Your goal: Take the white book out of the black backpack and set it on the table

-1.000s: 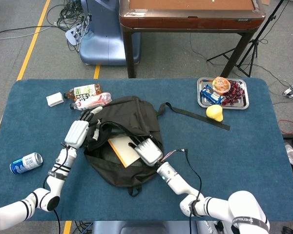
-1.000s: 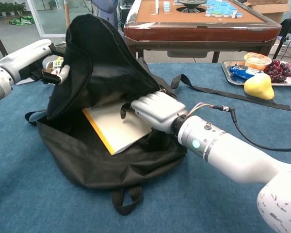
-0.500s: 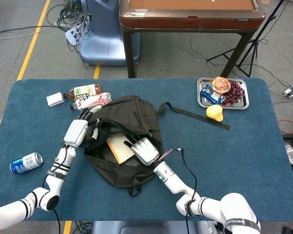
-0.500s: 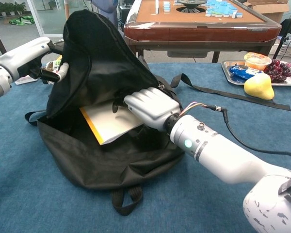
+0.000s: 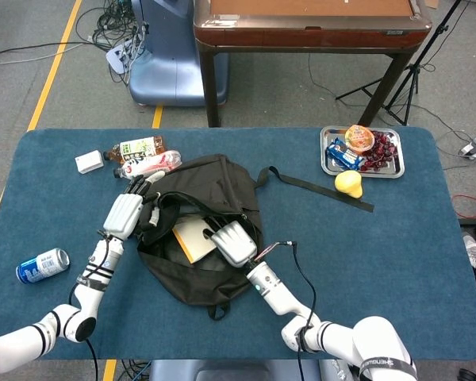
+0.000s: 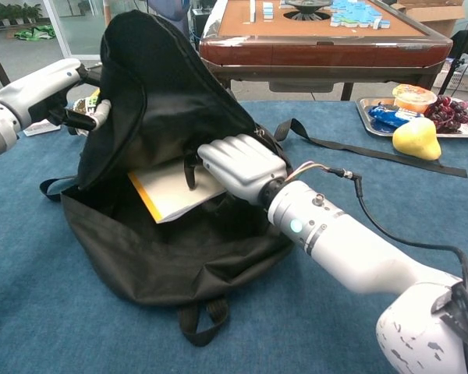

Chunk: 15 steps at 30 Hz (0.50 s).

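Black fingers [image 6: 218,152] of our right hand [image 6: 235,165] are curled over the white book [image 6: 168,192] that's sitting inside the open black backpack [image 6: 164,101] on the blue table [image 6: 54,327], while our left hand [image 5: 124,213] grips the bag's raised top flap.

Both views are bright and evenly lit, with soft shadows only. The focus is sharp and no glare shows.
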Available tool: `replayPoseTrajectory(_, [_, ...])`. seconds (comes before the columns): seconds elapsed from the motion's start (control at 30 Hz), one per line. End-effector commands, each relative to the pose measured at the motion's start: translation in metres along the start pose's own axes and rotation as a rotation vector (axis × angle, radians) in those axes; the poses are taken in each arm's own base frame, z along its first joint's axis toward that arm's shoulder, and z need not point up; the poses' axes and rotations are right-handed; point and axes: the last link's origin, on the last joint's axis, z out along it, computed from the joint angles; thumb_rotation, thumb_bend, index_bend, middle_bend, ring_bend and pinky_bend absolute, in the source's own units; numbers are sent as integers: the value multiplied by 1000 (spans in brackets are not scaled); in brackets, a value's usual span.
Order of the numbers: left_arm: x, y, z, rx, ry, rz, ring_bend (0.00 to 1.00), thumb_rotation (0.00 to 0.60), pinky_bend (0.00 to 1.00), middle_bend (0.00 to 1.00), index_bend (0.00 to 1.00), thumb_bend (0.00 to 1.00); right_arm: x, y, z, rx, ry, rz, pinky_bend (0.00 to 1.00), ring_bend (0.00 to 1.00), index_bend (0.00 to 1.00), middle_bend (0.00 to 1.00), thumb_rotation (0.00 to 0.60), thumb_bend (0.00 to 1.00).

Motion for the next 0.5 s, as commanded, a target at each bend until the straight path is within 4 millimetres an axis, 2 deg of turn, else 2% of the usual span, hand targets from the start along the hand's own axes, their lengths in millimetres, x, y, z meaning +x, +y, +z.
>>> replayPoseTrajectory(0.03, [0, 0, 0, 0, 1, 1, 95, 600, 16, 110, 529, 608, 1, 0, 1, -1, 5, 1, 231, 60, 473, 159, 600, 333])
replayPoseTrajectory(0.37, [2, 0, 3, -3, 8, -2, 95, 600, 16, 110, 529, 608, 4, 2, 3, -11, 33, 6, 231, 91, 606, 232, 600, 332])
replayPoseTrajectory(0.5, [3, 0, 4, -5, 12, -2, 95, 600, 16, 110, 529, 608, 5, 2, 4, -11, 40, 4, 231, 98, 620, 244, 600, 337])
